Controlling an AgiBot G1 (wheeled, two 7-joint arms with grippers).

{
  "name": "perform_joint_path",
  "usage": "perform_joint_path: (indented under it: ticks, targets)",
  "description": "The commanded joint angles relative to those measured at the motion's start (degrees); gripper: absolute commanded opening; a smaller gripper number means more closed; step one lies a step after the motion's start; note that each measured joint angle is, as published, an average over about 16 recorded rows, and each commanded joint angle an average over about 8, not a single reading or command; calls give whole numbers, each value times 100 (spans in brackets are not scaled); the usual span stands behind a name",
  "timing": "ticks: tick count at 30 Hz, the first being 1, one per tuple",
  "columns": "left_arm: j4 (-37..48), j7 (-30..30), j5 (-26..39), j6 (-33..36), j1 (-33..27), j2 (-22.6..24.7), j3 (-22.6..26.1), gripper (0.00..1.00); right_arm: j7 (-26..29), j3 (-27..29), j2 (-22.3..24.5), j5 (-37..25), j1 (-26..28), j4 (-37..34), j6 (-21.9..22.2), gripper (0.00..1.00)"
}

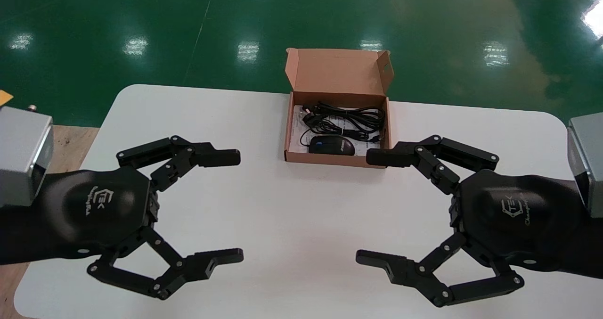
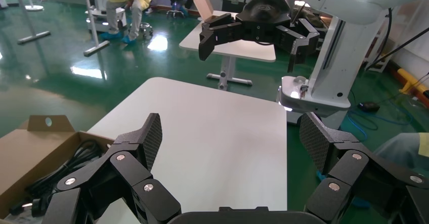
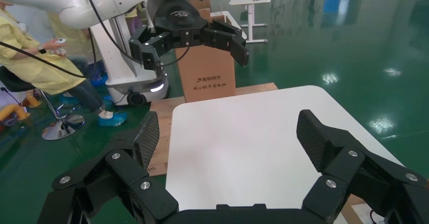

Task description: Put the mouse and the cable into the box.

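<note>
A brown cardboard box point(image 1: 335, 160) stands at the table's far middle, its lid point(image 1: 337, 71) folded up and back. Inside lie a black mouse point(image 1: 332, 145) at the near end and a coiled black cable point(image 1: 351, 118) behind it. My left gripper point(image 1: 239, 206) hovers open over the near left of the table, nothing between its fingers. My right gripper point(image 1: 364, 207) mirrors it on the near right, also open and empty, its upper fingertip close to the box's near right corner. In the left wrist view the box point(image 2: 20, 153) and cable point(image 2: 76, 158) show beside the left gripper point(image 2: 231, 135).
The white table point(image 1: 282, 224) has rounded corners and sits on a green floor. A wooden pallet point(image 1: 68, 144) lies past its left edge, and a tall cardboard carton point(image 3: 207, 75) stands on it. The right gripper point(image 3: 228, 133) looks across bare tabletop.
</note>
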Motion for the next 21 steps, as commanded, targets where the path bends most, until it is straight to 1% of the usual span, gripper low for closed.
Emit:
perform_joint_path:
  ticks: [1,21]
  targets:
    - [0,0,0,0,0,0,0,100,0,0,0,0,0,0,0,100]
    - [0,0,0,0,0,0,0,100,0,0,0,0,0,0,0,100]
